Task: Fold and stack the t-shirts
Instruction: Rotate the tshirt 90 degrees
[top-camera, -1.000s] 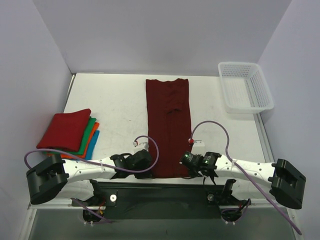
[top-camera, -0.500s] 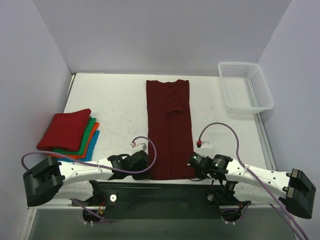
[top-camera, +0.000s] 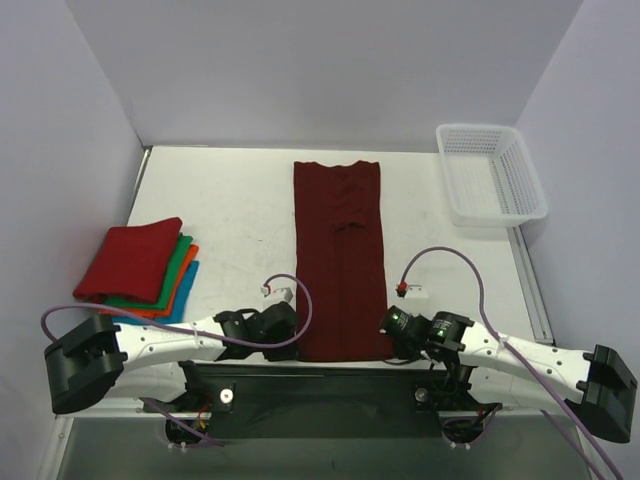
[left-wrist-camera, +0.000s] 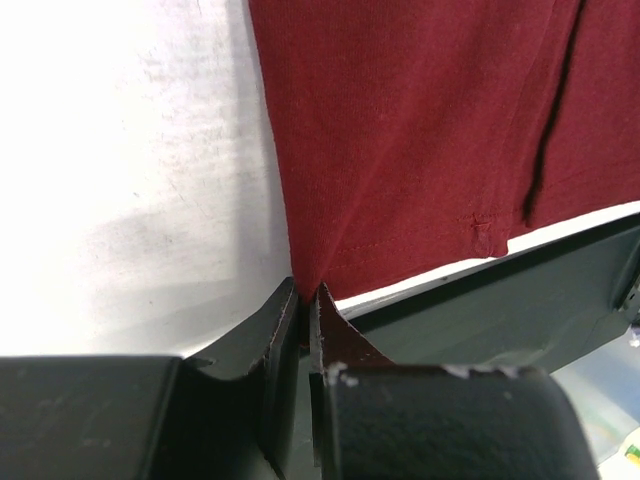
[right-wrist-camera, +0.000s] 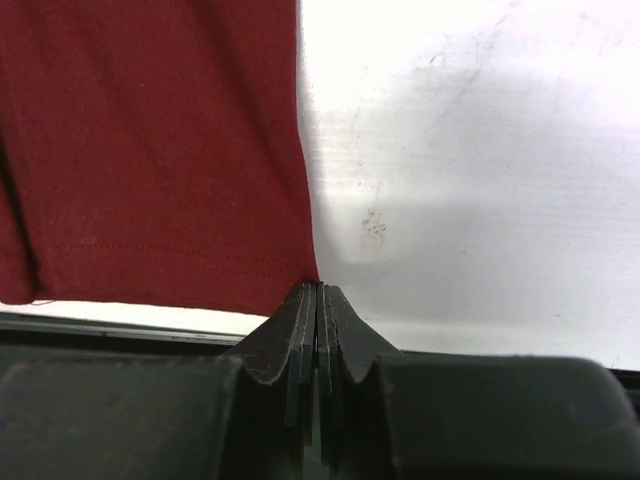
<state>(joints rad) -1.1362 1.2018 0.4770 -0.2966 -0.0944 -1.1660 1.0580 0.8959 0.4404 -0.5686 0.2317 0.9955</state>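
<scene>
The maroon t-shirt (top-camera: 340, 255) lies flat in the middle of the white table (top-camera: 230, 210); it is folded into one long strip; its neck end points to the far wall and its bottom hem sits right at the near edge of the table. The left gripper (left-wrist-camera: 305, 298) is clenched on the near left corner of the hem; a bit of the cloth goes in between its two dark fingers. The right gripper (right-wrist-camera: 317, 292) is squeezed tight on the near right corner of the hem. Both arms lie low along the near edge, one on each side of the strip. A stack of folded t-shirts (top-camera: 135, 265) sits on the left side of the table; red is on top, with green, orange and blue peeking out below. A white mesh basket (top-camera: 492, 172) stands in the far right corner, well apart from the strip.
</scene>
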